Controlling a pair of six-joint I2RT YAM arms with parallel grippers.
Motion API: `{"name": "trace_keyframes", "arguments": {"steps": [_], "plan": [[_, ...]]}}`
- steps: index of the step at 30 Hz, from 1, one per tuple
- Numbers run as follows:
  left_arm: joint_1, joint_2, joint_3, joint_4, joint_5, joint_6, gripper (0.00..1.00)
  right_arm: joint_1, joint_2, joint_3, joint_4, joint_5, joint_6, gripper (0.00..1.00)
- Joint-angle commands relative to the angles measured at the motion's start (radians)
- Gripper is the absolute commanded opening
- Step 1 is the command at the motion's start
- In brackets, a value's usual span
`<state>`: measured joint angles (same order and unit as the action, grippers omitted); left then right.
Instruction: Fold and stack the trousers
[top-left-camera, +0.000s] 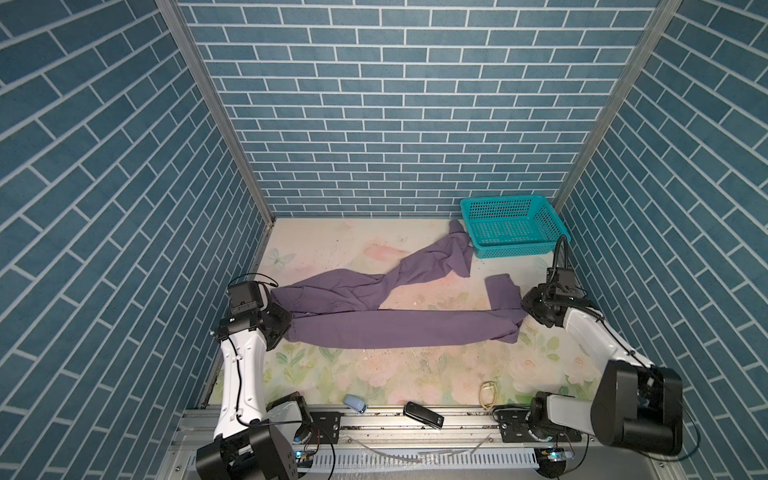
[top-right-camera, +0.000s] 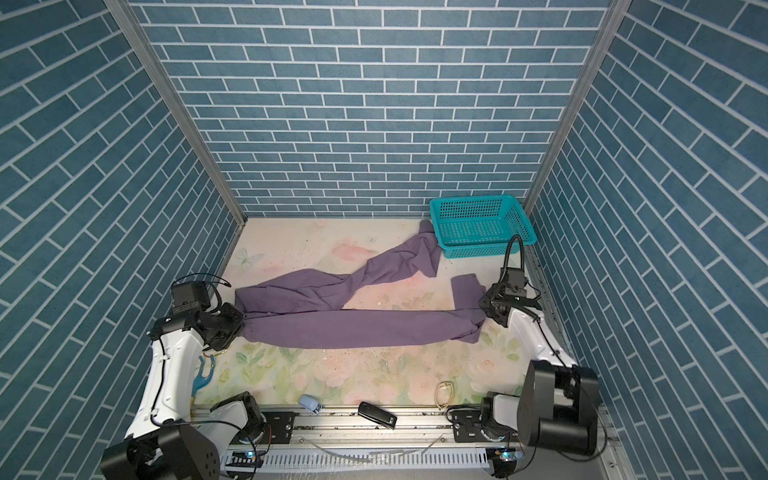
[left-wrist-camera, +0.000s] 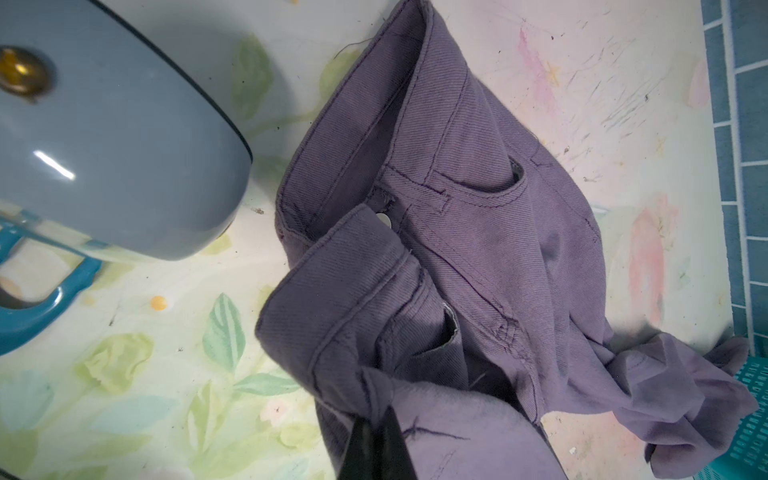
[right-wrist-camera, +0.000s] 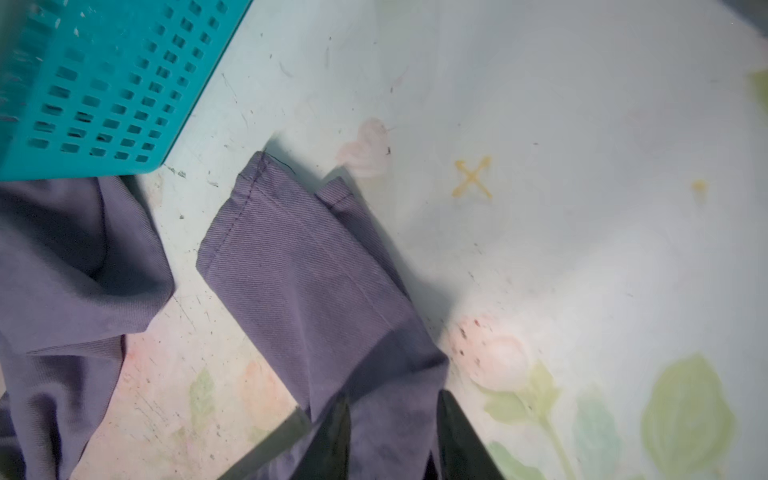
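The purple trousers (top-left-camera: 395, 328) (top-right-camera: 353, 328) lie spread across the floral table. One leg runs straight from left to right, and the other twists back toward the teal basket (top-left-camera: 511, 245) (top-right-camera: 478, 249). My left gripper (top-left-camera: 286, 326) (top-right-camera: 243, 324) (left-wrist-camera: 376, 419) is shut on the waistband end (left-wrist-camera: 498, 249) at the left. My right gripper (top-left-camera: 524, 309) (top-right-camera: 484, 305) (right-wrist-camera: 395, 419) is at the straight leg's far end. Its jaws stand apart with leg fabric (right-wrist-camera: 311, 270) between them. The hem beyond folds back toward the basket (right-wrist-camera: 104, 104).
Along the front edge lie a small light-blue object (top-left-camera: 354, 403), a black device (top-left-camera: 423, 414) and a yellowish loop (top-left-camera: 489, 392). A teal tool (top-right-camera: 203, 374) lies by the left arm. Blue brick walls close in three sides.
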<state>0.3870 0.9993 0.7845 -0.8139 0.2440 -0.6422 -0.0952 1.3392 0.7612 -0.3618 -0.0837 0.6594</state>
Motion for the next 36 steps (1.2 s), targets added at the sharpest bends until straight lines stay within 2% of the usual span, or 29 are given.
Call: {"name": "trace_keyframes", "arguments": {"steps": [1, 7, 10, 12, 13, 17, 18, 21, 25, 28, 31, 34, 36], "plan": [[0.007, 0.005, -0.012, 0.005, 0.001, 0.015, 0.0, -0.023, 0.089, 0.075, -0.019, -0.088, -0.084, 0.39], [0.007, 0.018, -0.016, 0.015, 0.003, 0.022, 0.0, -0.049, 0.158, 0.092, -0.042, -0.065, -0.12, 0.56], [0.007, 0.031, -0.017, 0.018, 0.003, 0.026, 0.0, -0.05, 0.198, 0.097, -0.046, -0.077, -0.126, 0.58], [0.007, 0.038, -0.02, 0.022, 0.003, 0.027, 0.0, -0.05, 0.217, 0.093, -0.03, -0.099, -0.118, 0.52], [0.006, 0.039, -0.022, 0.026, 0.002, 0.027, 0.0, -0.051, 0.225, 0.093, -0.018, -0.112, -0.111, 0.45], [0.006, 0.057, -0.015, 0.05, 0.008, 0.018, 0.0, -0.052, 0.235, 0.154, -0.025, -0.122, -0.102, 0.04], [0.006, 0.066, -0.005, 0.057, 0.012, 0.015, 0.0, -0.052, 0.237, 0.187, -0.04, -0.12, -0.104, 0.0], [0.006, 0.137, 0.088, 0.069, 0.029, -0.003, 0.0, -0.052, 0.263, 0.357, -0.123, -0.12, -0.126, 0.0], [0.006, 0.29, 0.37, 0.051, 0.103, -0.002, 0.0, -0.052, 0.282, 0.636, -0.239, -0.103, -0.141, 0.0], [0.007, 0.318, 0.531, 0.044, 0.129, -0.007, 0.0, -0.058, 0.211, 0.709, -0.243, -0.043, -0.141, 0.0], [0.008, 0.253, 0.562, 0.055, 0.045, 0.011, 0.0, -0.078, 0.088, 0.608, -0.188, 0.048, -0.133, 0.0], [0.013, 0.158, 0.471, 0.082, -0.064, 0.026, 0.0, -0.103, -0.019, 0.39, -0.104, 0.087, -0.102, 0.0], [0.038, 0.125, 0.386, 0.1, -0.067, 0.022, 0.0, -0.132, -0.042, 0.257, -0.067, 0.064, -0.084, 0.0]]}}
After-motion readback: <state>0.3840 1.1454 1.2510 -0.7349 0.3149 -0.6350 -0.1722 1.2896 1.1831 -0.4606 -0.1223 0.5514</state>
